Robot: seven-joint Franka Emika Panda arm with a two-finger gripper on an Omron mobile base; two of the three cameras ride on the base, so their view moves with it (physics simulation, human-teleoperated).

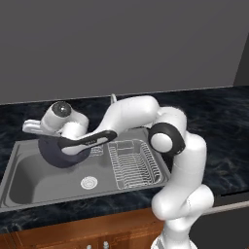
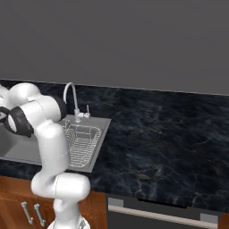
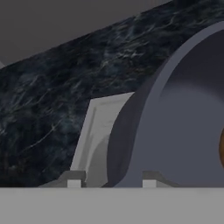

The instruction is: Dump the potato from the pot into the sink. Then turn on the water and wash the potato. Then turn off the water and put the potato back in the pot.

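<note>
Pot: dark blue-grey pot [image 1: 57, 151] is up off the sink floor, hanging over the far-left part of the basin, tipped over on its side from what I can see in the left base view. On the hand view its rim and inside wall [image 3: 183, 131] take up the right half.

Gripper: my gripper [image 1: 65, 141] sits right at the pot's rim, jaws pulled in narrow and clamped on the pot wall. On the hand view the two fingertips [image 3: 74, 180] straddle the rim, one on either side.

Potato: just a thin brown-orange sliver [image 3: 222, 148] at the right edge of the hand view, inside the pot. Can't tell more than that.

Sink: grey steel basin [image 1: 39, 182] with the round white drain [image 1: 89, 183] near the middle of the floor, nothing lying on it that I can see.

Rack: wire dish rack [image 1: 133, 163] fills the right side of the sink.

Faucet: curved silver faucet [image 2: 70, 96] stands at the far edge of the sink in the right base view.

Counter: dark marbled countertop [image 2: 156, 134] runs around the sink, wood cabinets [image 1: 73, 233] below.
</note>
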